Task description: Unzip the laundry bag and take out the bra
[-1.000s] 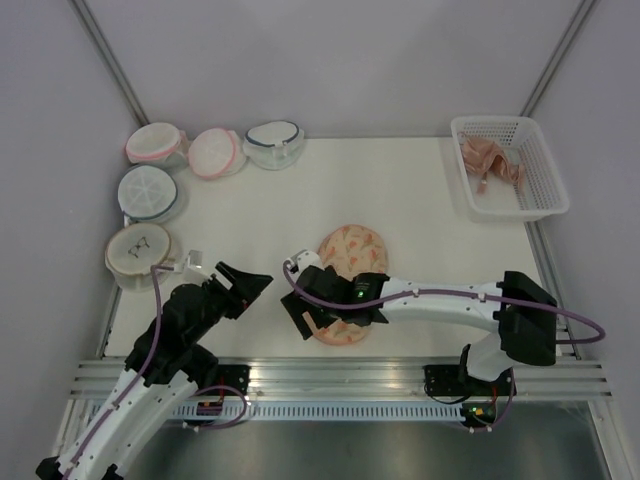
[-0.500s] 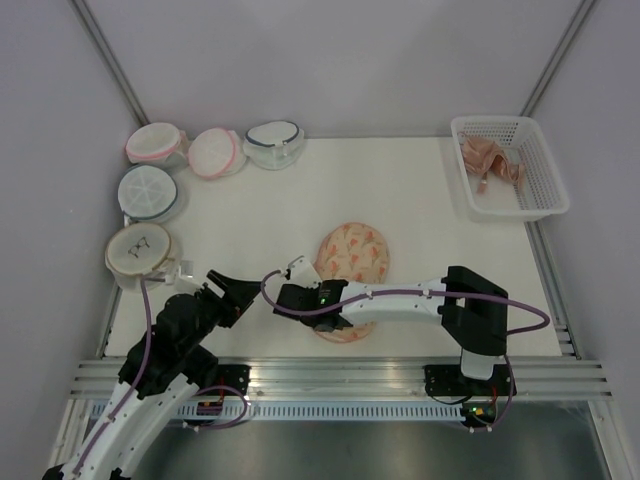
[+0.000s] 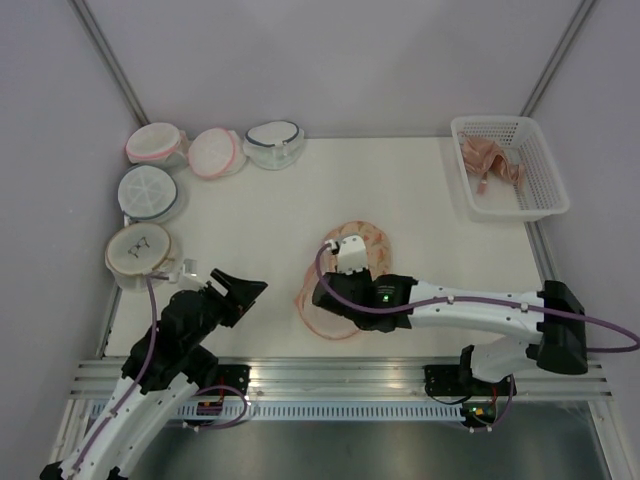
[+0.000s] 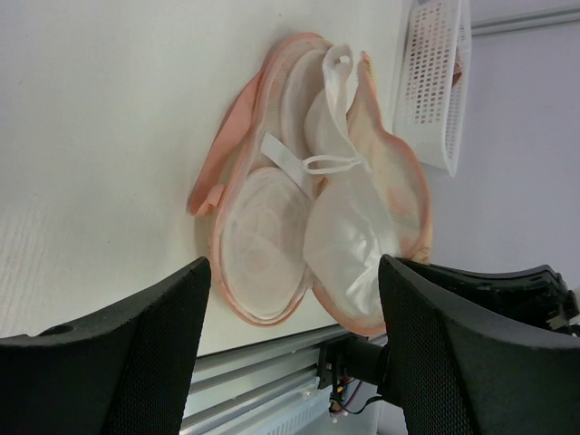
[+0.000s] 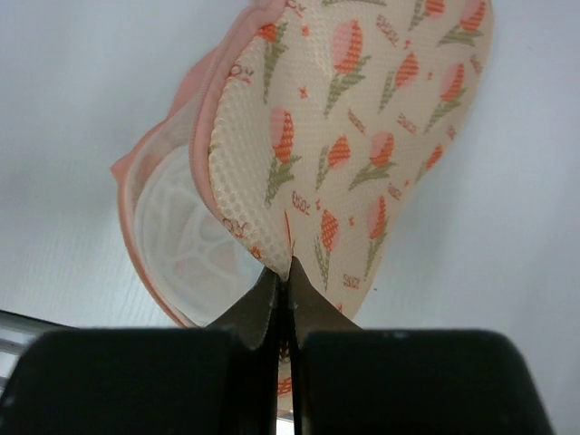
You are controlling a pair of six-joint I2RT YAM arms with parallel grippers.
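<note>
Laundry bag (image 5: 362,136), just 6 o'clock of table (image 3: 400,190) centre: right gripper (image 5: 288,272), agape a second ago, now clenched on its printed flap and lifting it, baring the white bra (image 4: 344,227) inside, so unzipping looks done; left gripper (image 3: 242,280) spread, empty, at the bag's 9 o'clock.

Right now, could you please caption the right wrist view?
Right end effector pinching the printed laundry bag at its rim.

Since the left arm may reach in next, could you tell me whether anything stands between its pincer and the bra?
Nothing visible does. The right pincer holds the bag open, the bra shows in the gap, and only table lies between it and the open left pincer.
</note>
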